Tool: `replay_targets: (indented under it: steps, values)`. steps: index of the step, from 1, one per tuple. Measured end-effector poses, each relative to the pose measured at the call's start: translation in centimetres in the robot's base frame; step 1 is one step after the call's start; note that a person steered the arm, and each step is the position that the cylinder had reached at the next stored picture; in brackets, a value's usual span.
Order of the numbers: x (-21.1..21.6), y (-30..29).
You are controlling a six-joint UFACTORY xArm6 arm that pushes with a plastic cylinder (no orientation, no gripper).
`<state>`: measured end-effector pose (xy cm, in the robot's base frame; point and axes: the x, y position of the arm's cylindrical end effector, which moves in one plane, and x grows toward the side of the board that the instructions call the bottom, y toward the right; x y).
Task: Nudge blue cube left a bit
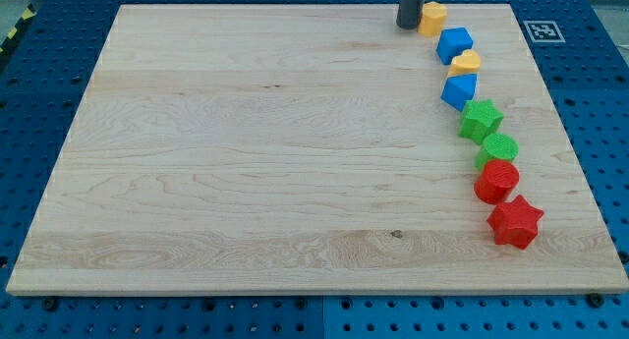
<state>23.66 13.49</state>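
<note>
My tip [409,26], a bare rod grasping nothing, sits upper right beside the yellow block [432,19]; the blue cube [454,44] seems not yet nudged.

We see a curved column of blocks along the bench's [246,182] right side. From the view's top downward: a block [432,18] just right of my tip [409,26], cube [454,44], another block [466,62], another cube [459,89], star [481,118], cylinder [498,147], another cylinder [496,181], another star [516,221].
</note>
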Motion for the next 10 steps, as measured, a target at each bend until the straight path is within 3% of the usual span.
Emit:
replay_targets:
  steps: [1,2,3,4,6,7,10]
  values:
    - [0.0,-0.8]
    - [-0.9,-6.0]
    - [-4.3,-6.4]
    - [-4.5,-4.4]
    - [-4.5,8.8]
    - [-1.0,9.8]
    - [2.7,10.0]
